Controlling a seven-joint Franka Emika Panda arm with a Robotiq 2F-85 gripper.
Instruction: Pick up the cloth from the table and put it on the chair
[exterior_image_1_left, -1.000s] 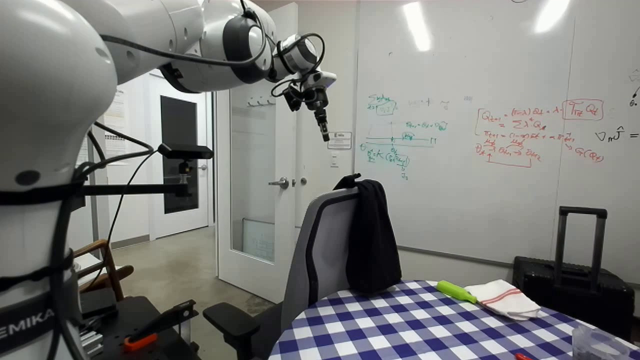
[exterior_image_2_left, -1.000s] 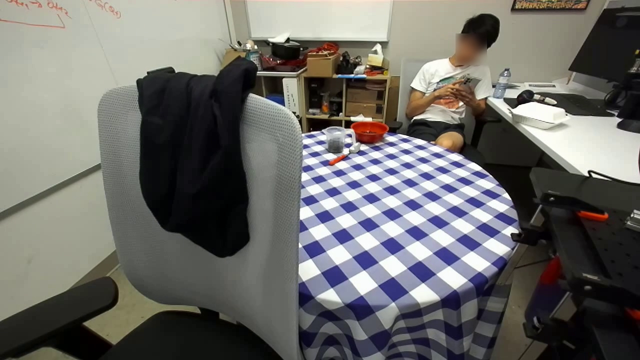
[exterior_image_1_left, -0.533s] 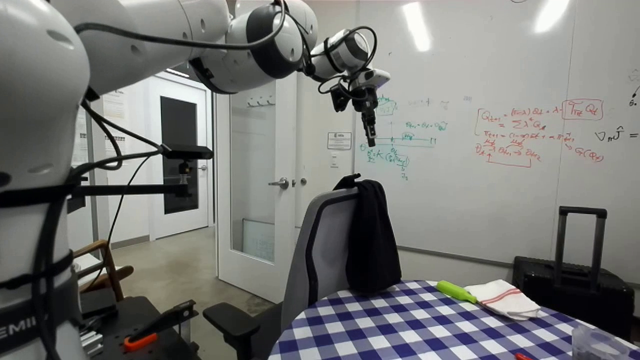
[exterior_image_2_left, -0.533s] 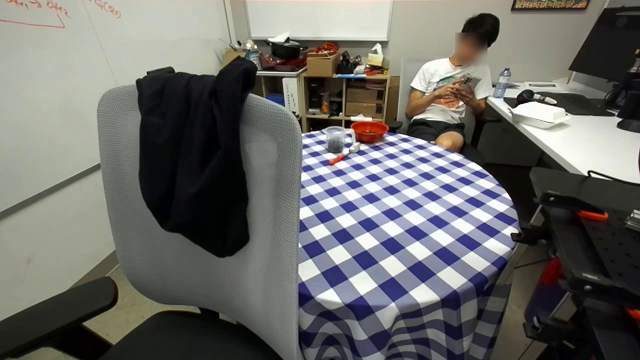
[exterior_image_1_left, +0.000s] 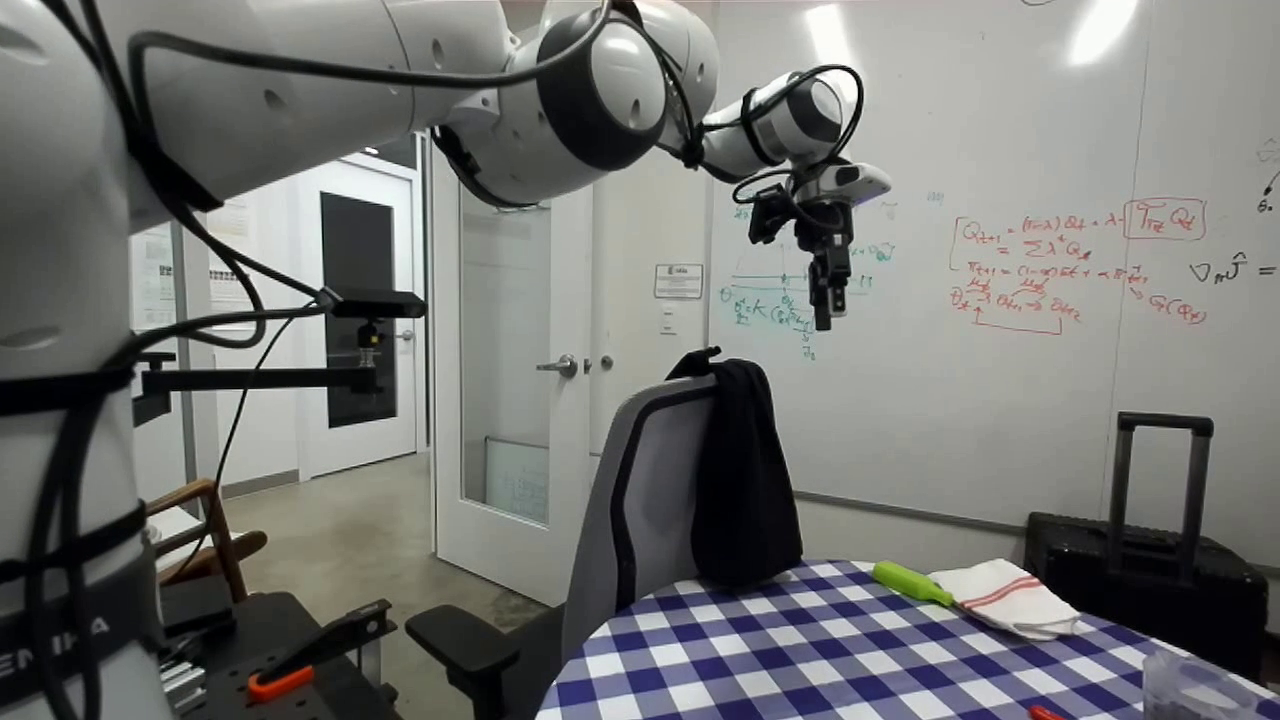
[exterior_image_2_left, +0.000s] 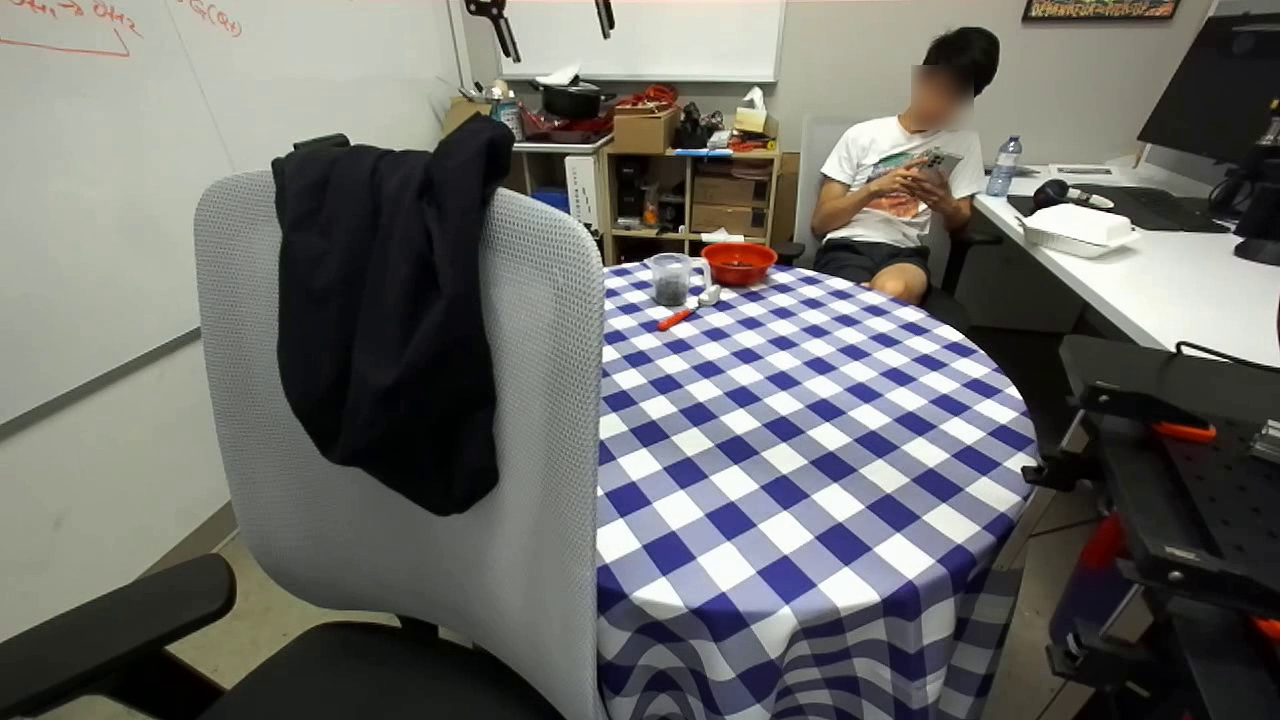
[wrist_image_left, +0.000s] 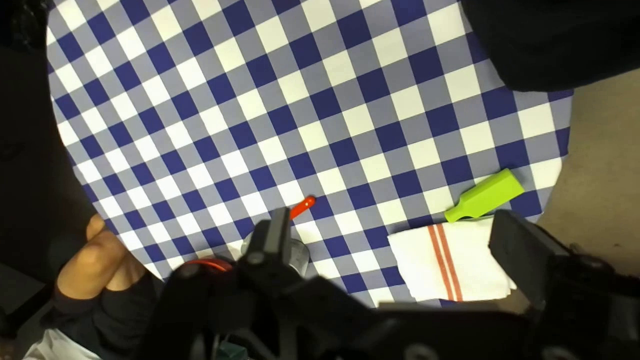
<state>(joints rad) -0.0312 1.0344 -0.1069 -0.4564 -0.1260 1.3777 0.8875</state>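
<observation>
A folded white cloth with red stripes (exterior_image_1_left: 1010, 598) lies on the checkered table (exterior_image_1_left: 690, 655), near its edge. In the wrist view the cloth (wrist_image_left: 450, 262) lies between the spread fingers, well below them. The grey mesh chair (exterior_image_1_left: 650, 490) stands at the table's edge with a black garment (exterior_image_1_left: 745, 475) over its back. The chair (exterior_image_2_left: 545, 400) hides the white cloth in an exterior view. My gripper (exterior_image_1_left: 828, 318) is open and empty, high above the table beyond the chair back. Its fingertips (exterior_image_2_left: 557, 42) show at the top of an exterior view, and it also shows in the wrist view (wrist_image_left: 392, 220).
A green-handled tool (wrist_image_left: 487, 195) touches the cloth's edge. A red-handled utensil (exterior_image_2_left: 685, 315), a clear cup (exterior_image_2_left: 670, 278) and a red bowl (exterior_image_2_left: 738, 264) stand on the table. A person (exterior_image_2_left: 900, 180) sits beyond the table. A black suitcase (exterior_image_1_left: 1150, 580) stands by the whiteboard.
The arm has swung to the right in an exterior view, carrying the gripper past the chair back and slightly lower. Its fingertips now show at the top of an exterior view. The cloth has not moved.
</observation>
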